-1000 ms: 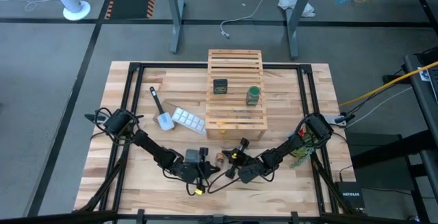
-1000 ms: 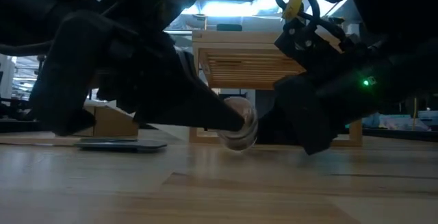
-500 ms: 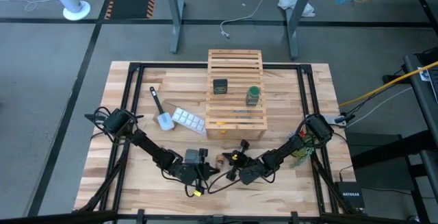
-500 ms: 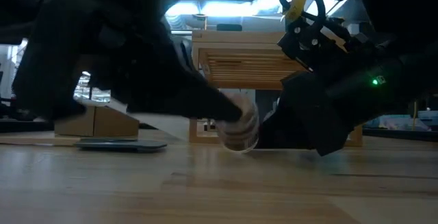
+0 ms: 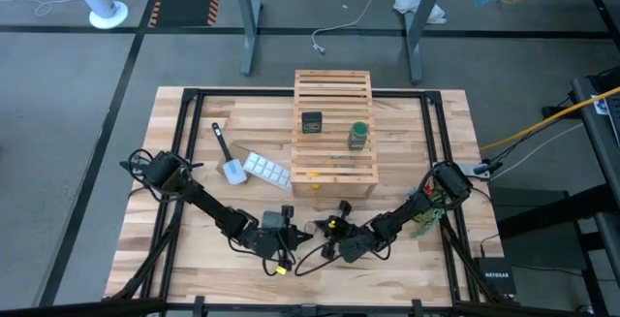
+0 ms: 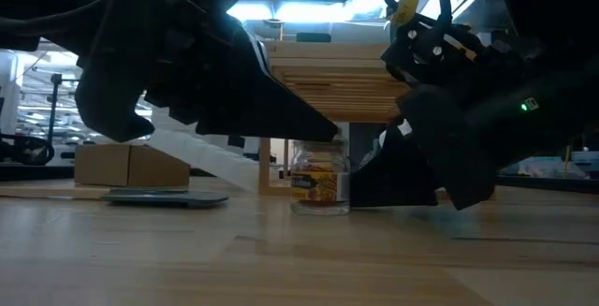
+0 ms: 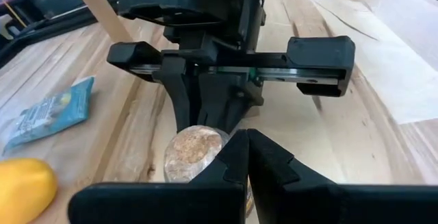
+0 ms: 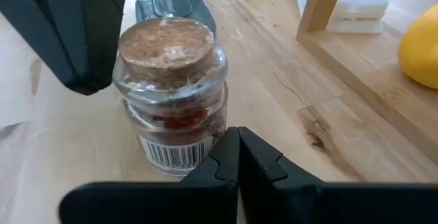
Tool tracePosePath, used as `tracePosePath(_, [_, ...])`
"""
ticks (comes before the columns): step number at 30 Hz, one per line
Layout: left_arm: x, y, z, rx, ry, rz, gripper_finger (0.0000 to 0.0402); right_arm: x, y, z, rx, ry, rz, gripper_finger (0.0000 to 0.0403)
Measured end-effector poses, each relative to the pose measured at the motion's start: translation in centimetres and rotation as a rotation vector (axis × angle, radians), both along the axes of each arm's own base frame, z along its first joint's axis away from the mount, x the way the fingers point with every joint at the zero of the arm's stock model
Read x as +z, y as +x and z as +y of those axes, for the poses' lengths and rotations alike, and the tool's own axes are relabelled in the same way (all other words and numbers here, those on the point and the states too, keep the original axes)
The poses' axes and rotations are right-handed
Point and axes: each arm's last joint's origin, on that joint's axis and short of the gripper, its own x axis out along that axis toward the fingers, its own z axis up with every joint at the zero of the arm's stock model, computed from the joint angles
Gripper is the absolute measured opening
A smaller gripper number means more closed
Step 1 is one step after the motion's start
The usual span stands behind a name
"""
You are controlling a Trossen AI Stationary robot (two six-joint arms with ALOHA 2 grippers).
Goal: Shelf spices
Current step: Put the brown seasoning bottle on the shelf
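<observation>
High view: the shelf (image 5: 334, 129) stands on the tabletop (image 5: 194, 142), with the dark jar (image 5: 311, 122) and the green jar (image 5: 358, 136) on its slats. Just in front of the shelf's near edge, the left gripper (image 5: 303, 229) and the right gripper (image 5: 324, 227) meet tip to tip; the cork top of the small clear jar shows between them. Low view: the small clear jar (image 6: 319, 177) stands upright on the tabletop in front of the shelf, one gripper's tip resting at its top, the other gripper just beside it. Left wrist view: the left fingers (image 7: 263, 162) are pressed together, with the jar's cork top just beyond their tips and the right gripper facing from behind the jar. Right wrist view: the right fingers (image 8: 256, 159) are together, holding nothing, their tips at the jar's base beside its barcode label.
</observation>
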Motion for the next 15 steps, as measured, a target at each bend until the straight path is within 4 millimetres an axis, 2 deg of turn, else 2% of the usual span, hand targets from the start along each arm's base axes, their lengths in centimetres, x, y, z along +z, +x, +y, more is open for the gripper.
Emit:
tracePosePath(5, [-0.1,0.0,0.0,0.008,0.006,0.003,0.0000,0.0,0.0,-0.1,-0.015,-0.019,-0.003,0.0007])
tracePosePath(10, [0.1,-0.5,-0.5,0.059,0.086,-0.022,0.0000,0.0,-0.1,-0.3,-0.058,-0.058,-0.014,0.0007])
tracePosePath(15, [2.1,-1.5,-1.6,0.062,0.148,-0.067,0.0000,0.2,0.0,-0.3,-0.062,-0.089,-0.014,0.0007])
